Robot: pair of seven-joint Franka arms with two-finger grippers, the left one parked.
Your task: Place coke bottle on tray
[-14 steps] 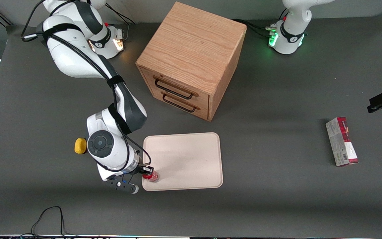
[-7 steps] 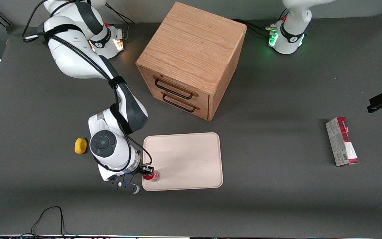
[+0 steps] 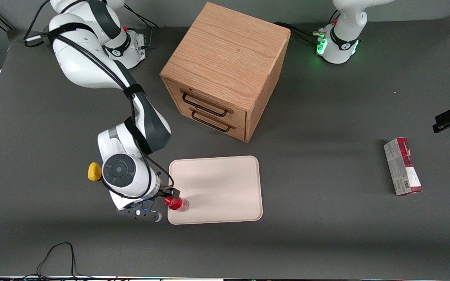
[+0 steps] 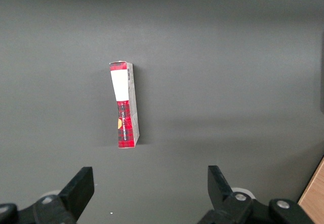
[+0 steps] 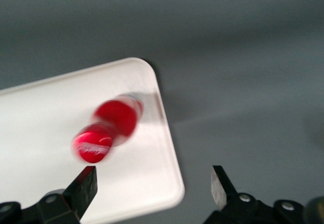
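Note:
The coke bottle (image 3: 176, 203), small and red with a red cap, stands upright on the cream-white tray (image 3: 219, 187), in the tray's corner nearest the front camera at the working arm's end. My right gripper (image 3: 170, 194) is above and beside the bottle, apart from it. In the right wrist view the gripper (image 5: 154, 187) is open and empty, its two dark fingertips (image 5: 84, 187) spread wide over the tray's rounded corner (image 5: 167, 183), and the bottle (image 5: 109, 126) stands free on the tray, blurred.
A wooden two-drawer cabinet (image 3: 225, 70) stands farther from the front camera than the tray. A yellow lump (image 3: 94, 171) lies beside my arm's wrist. A red-and-grey carton (image 3: 402, 167) lies toward the parked arm's end, also in the left wrist view (image 4: 125, 105).
My gripper was shut on the bottle over the tray's corner. It has let go, opened, and drawn up and back. The bottle now stands free with its cap showing.

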